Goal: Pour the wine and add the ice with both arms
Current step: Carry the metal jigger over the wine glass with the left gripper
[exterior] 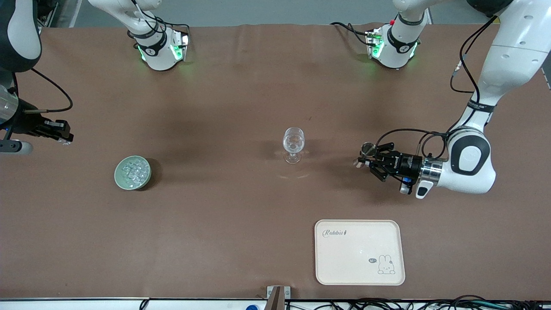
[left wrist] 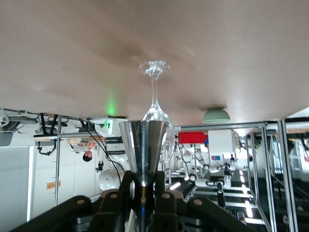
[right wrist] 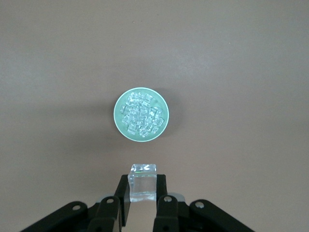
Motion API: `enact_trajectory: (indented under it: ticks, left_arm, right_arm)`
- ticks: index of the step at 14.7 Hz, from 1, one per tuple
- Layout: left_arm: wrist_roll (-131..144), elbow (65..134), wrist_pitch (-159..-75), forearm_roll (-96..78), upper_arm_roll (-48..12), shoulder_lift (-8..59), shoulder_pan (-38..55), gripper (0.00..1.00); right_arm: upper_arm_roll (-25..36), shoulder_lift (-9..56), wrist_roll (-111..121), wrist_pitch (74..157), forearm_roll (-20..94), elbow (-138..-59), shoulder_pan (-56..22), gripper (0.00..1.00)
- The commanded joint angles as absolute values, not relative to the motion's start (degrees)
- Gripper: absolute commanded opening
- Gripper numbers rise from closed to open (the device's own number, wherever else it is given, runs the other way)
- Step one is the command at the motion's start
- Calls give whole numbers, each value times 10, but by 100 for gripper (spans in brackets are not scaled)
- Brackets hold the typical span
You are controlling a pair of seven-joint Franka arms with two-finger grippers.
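Looking across the brown table (exterior: 215, 241), we see a stemmed glass (exterior: 293, 144) standing upright near the middle, with no wine visible in it. Toward the right arm's end sits a green bowl (exterior: 132, 172) heaped with ice (exterior: 133, 171), a little nearer the front camera than the glass. A cream tray (exterior: 360, 252) with a rabbit print lies near the front edge, toward the left arm's end.

Our left gripper (exterior: 365, 160) is held well above the table beside the glass, on the side toward the left arm's end and apart from it. Its fingers are clamped on a small metal cup (exterior: 367, 148), a cone-shaped jigger. In the left wrist view the cup (left wrist: 144, 150) sits between the fingers (left wrist: 164, 205) with its mouth pointing toward the glass (left wrist: 154, 92), and the bowl (left wrist: 216, 115) shows farther off on the table (left wrist: 72, 48).

Our right gripper (exterior: 64, 137) is up in the air over the table's edge at the right arm's end. The front view shows a clear piece at its fingertips, and in the right wrist view the gripper (right wrist: 142, 193) pinches one clear cube (right wrist: 143, 181) between its fingers (right wrist: 161, 195), above bare table (right wrist: 251, 58) just beside the bowl (right wrist: 117, 112). The rest of the ice (right wrist: 141, 115) fills that bowl.
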State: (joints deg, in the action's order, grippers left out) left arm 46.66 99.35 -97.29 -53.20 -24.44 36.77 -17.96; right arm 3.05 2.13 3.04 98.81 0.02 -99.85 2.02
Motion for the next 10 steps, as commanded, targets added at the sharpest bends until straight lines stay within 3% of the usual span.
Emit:
enact_trajectory:
  ticks: [1, 10]
  left_arm:
    - [515, 1012, -989, -543, -243, 318, -146, 1]
    - [631, 1051, -1099, -535, -282, 263, -73, 1]
  right_arm:
    - [26, 7, 29, 994, -4, -1012, 25, 2]
    - [26, 7, 27, 993, 2, -1010, 23, 3]
